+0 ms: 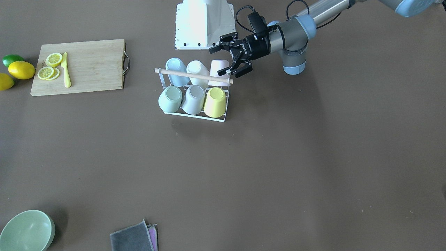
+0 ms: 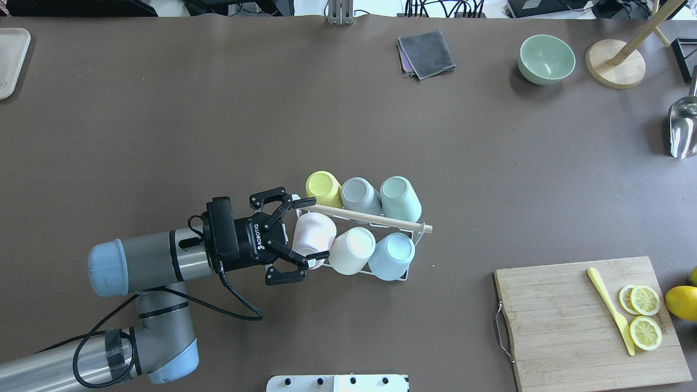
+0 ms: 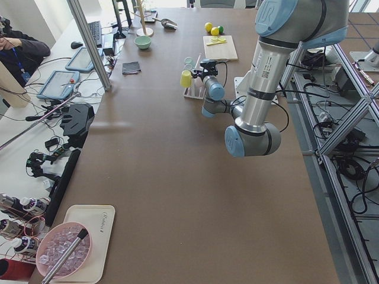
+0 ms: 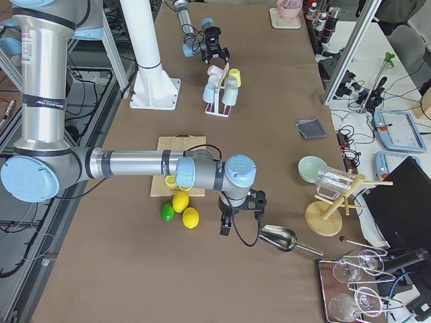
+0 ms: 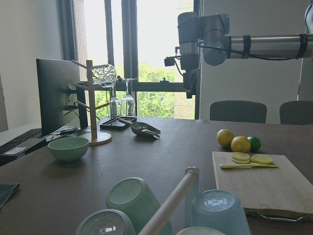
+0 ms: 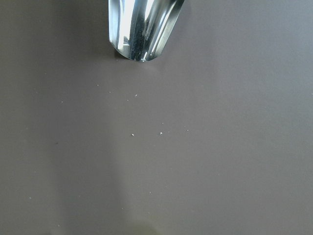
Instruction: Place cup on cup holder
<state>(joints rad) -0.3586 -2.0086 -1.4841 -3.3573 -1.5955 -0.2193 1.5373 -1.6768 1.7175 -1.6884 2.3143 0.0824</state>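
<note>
The pink cup (image 2: 311,233) sits upside down on the cup holder (image 2: 381,219), at the robot's-left end of the row nearer the robot, and five other cups (image 2: 354,195) fill the holder's remaining places. The left gripper (image 2: 317,228) comes at the holder's left end with its wrist lying level above the table, jaws spread wide to either side of the pink cup; whether a finger touches it cannot be told. Well away from the holder on the robot's right, the right gripper (image 4: 237,214) hangs low beside a metal scoop (image 4: 277,237), wrist bent downward, and its jaws are apart.
</note>
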